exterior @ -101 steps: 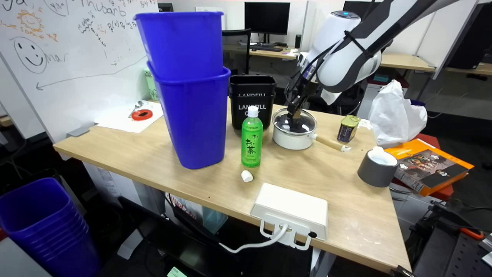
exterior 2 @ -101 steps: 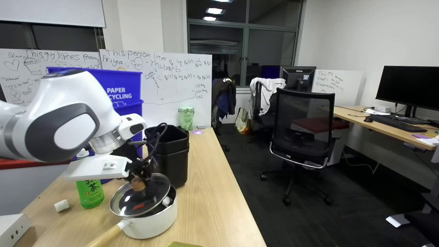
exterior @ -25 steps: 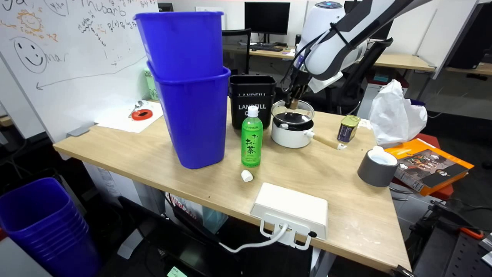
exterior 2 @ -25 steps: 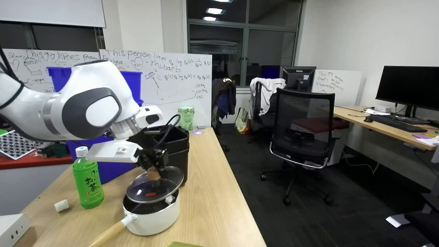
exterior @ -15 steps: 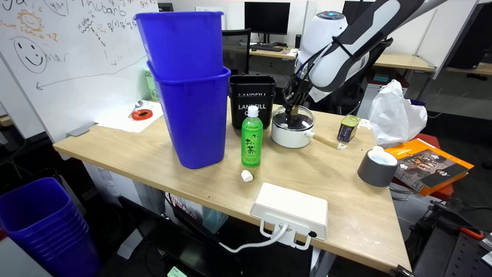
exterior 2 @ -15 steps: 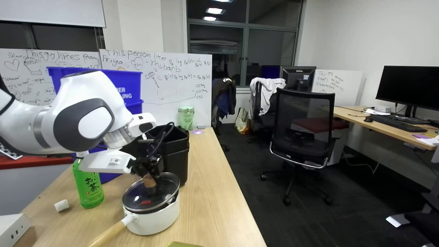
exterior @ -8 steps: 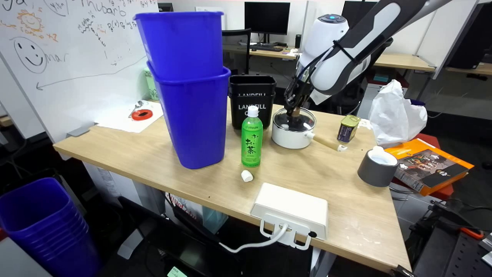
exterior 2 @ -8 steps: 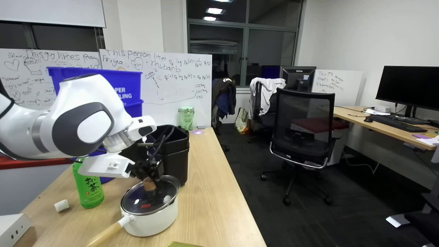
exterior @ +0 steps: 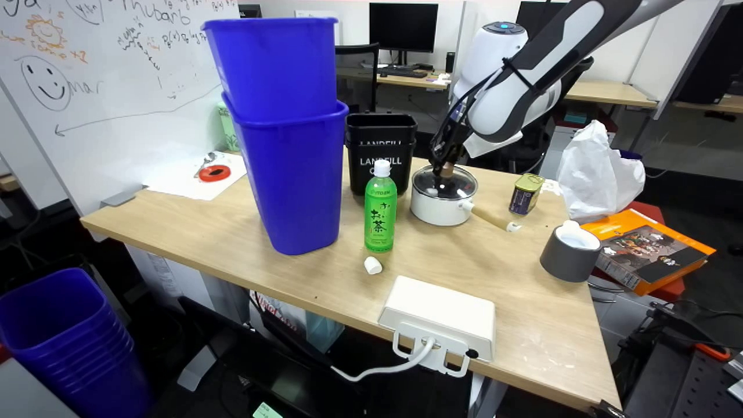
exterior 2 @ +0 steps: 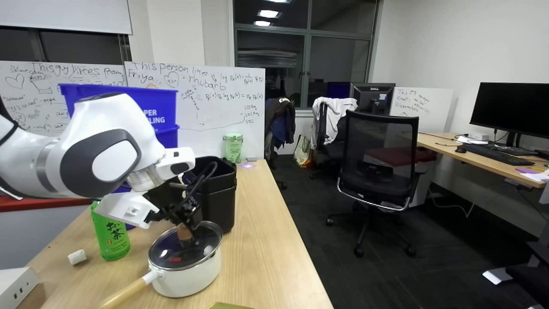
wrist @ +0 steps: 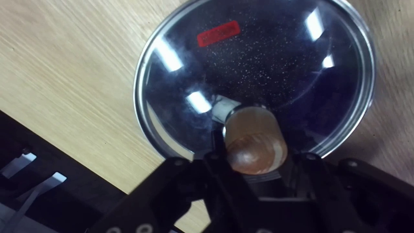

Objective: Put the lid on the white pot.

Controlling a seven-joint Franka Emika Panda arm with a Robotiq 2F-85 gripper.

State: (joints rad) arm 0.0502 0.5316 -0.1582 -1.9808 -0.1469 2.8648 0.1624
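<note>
Round see-through lid, metal-rimmed, with brown wooden knob: over the mouth of the low round white pot, near the far edge of the pale wooden worktop in an exterior view; full seating cannot be told. Jaws: clenched about the knob. Flat white rectangular box: near edge, same view.
</note>
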